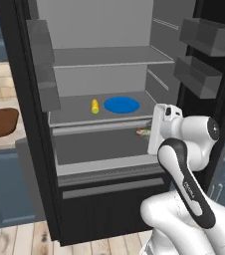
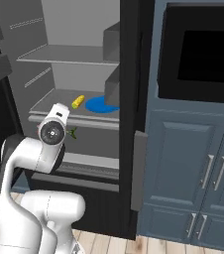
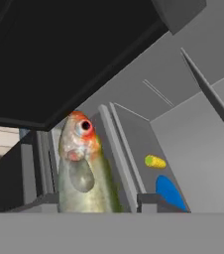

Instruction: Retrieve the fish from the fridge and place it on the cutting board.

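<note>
The fish (image 3: 82, 168), silver-grey with a reddish head, stands close up between my fingertips, head up. My gripper (image 3: 96, 202) is shut on the fish. From the left base view, a bit of the fish (image 1: 143, 132) pokes out beside my hand, in front of the open fridge (image 1: 30, 124), just below the shelf edge. The right base view shows the gripper (image 2: 69, 132) at the same shelf front. The dark reddish-brown cutting board (image 1: 1, 122) lies on the counter left of the fridge.
A round blue plate (image 1: 120, 105) and a yellow corn cob (image 1: 95, 106) lie on the middle shelf. Grey door bins (image 1: 204, 37) hang on the open right door. Blue-grey cabinets (image 2: 193, 163) and a dark oven (image 2: 203, 49) stand right of the fridge.
</note>
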{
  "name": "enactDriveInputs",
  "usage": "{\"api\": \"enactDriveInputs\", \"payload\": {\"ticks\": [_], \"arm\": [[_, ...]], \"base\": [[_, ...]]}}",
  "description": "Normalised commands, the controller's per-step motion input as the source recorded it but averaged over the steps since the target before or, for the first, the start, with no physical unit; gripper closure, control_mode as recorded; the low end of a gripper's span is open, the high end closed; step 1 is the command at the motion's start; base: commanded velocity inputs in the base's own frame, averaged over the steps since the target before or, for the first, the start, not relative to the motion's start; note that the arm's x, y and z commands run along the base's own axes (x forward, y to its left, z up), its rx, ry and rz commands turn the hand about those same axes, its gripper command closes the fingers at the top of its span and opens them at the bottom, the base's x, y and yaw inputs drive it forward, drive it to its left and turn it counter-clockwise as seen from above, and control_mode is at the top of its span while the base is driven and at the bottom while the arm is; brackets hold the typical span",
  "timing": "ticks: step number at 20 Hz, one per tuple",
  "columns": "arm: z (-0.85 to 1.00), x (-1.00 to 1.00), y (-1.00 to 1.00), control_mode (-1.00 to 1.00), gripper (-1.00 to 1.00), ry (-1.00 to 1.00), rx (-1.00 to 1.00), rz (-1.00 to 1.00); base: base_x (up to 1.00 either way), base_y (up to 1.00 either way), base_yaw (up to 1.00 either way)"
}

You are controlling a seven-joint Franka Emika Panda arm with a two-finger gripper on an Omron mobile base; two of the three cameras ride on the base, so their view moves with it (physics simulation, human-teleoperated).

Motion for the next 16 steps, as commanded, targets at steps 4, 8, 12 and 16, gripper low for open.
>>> {"api": "enactDriveInputs", "payload": {"ticks": [4,8,12,16], "arm": [[0.00,0.00,0.00,1.00,1.00,0.00,0.00,0.00],[0.00,0.00,0.00,1.00,1.00,0.00,0.00,0.00],[0.00,0.00,0.00,1.00,1.00,0.00,0.00,0.00],[0.00,0.00,0.00,1.00,1.00,0.00,0.00,0.00]], "base": [[-0.72,0.00,0.00],[-0.84,0.00,0.00],[-0.75,0.00,0.01],[-0.36,0.28,0.14]]}}
